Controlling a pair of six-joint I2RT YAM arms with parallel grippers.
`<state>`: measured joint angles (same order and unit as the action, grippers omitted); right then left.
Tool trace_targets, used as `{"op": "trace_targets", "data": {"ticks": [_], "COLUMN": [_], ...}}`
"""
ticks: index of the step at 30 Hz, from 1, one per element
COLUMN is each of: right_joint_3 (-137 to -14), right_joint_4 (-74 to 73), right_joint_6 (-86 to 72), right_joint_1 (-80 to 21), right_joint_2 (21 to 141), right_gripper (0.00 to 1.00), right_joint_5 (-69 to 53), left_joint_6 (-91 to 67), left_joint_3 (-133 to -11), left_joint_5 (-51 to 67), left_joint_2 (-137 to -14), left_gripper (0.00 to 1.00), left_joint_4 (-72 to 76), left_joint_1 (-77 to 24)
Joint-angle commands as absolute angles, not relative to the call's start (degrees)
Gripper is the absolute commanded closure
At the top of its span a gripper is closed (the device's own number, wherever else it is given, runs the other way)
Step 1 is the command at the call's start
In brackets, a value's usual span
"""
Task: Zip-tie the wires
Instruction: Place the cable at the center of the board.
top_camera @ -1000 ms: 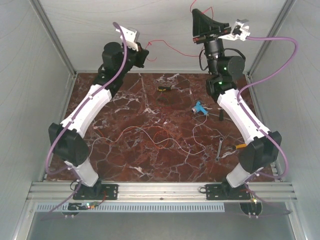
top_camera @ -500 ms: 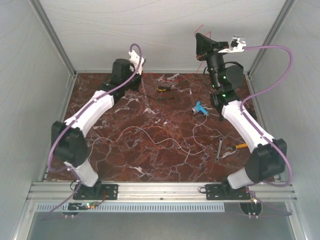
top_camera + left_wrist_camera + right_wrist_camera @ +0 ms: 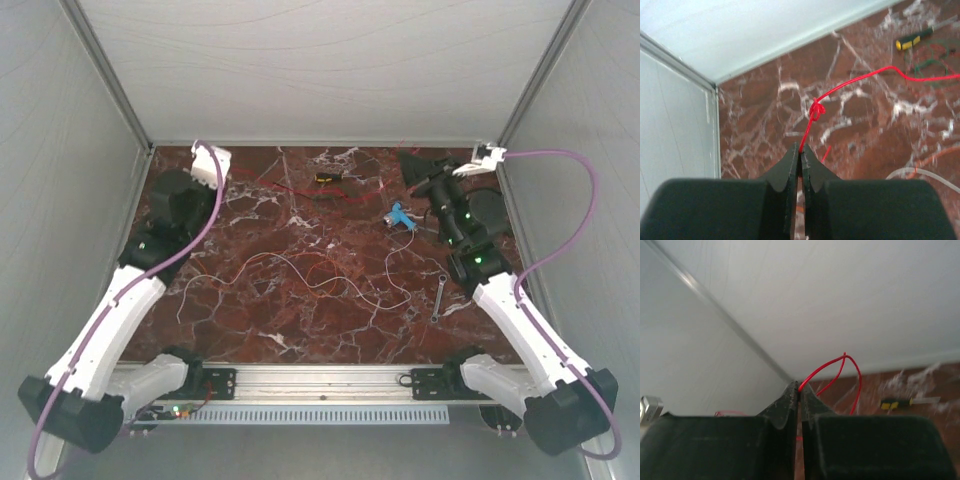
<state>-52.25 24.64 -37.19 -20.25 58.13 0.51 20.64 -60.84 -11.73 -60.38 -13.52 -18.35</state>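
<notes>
Top view: left gripper (image 3: 222, 176) is raised well above the counter (image 3: 250, 320), left of the yellow-handled screwdriver (image 3: 328, 179). Right gripper (image 3: 405, 158) is right of the screwdriver, near the back wall. A red wire (image 3: 262, 181) runs from the left gripper toward the screwdriver, hanging in the air. The jaws are too small to read here. The rest of the wires (image 3: 318, 283), white and red, lie tangled nearer the arm bases than the screwdriver, untouched. A blue tool (image 3: 400, 215) and a wrench (image 3: 438, 298) lie on the near-right side of the screwdriver. No zip tie made out.

Left wrist view: jaws pressed together, pinching the red wire (image 3: 812, 122) at its end. There is a small knot (image 3: 816, 107) just past the tips, and from there the wire arcs off below the screwdriver (image 3: 914, 39). A white strand (image 3: 920, 172) crosses the bottom corner, well short of the screwdriver.

Right wrist view: jaws pressed together, pinching the red wire (image 3: 825, 371) right at the tips. It loops up and drops toward the counter, left of the screwdriver (image 3: 910, 401).

Judgement: each arm likely holds one end so the strand can be laid alongside the loose pile for bundling. The gathering is not done and nothing is tied yet.
</notes>
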Motion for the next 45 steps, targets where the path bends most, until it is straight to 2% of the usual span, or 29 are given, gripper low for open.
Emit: {"op": "trace_targets", "data": {"ticks": [1,6,13,21,28,33,45], "right_joint_3": [-45.74,-39.74,-38.42,-35.09,-34.16,-34.1,-30.5], "right_joint_4": [21.54,21.06,21.54,21.62,21.66,20.18,21.37], "right_joint_6": [-43.51,-40.87,-39.22,-38.23,-36.36,-34.52,-33.59], "right_joint_1": [-23.73,-32.38,-38.51,-40.31,-40.48,-40.43,-40.46], "right_joint_2": [55.32,56.3,60.96,63.54,67.1,68.14,70.54], "right_gripper": [1.0,1.0,1.0,1.0,1.0,1.0,1.0], "right_joint_5": [-7.26,-4.67,-4.01,-3.34,-2.15,-0.06,2.36], "left_joint_6": [19.1,18.7,19.57,16.41,16.02,17.59,14.69], "left_joint_3": [-55.82,-48.39,-39.63,-33.69,-28.62,-28.12,-27.28], "left_joint_5": [-12.19,-13.33,-16.51,-20.83,-17.93,-13.06,-16.78], "left_joint_2": [-51.87,-45.26,-39.66,-32.86,-26.48,-29.35,-43.44], "left_gripper": [1.0,1.0,1.0,1.0,1.0,1.0,0.98], "left_joint_4": [-20.96,-22.82,-20.85,-19.71,-17.88,-18.14,-10.52], "left_joint_1": [-18.46,-18.37,-18.37,-18.46,-18.46,-18.55,-18.71]}}
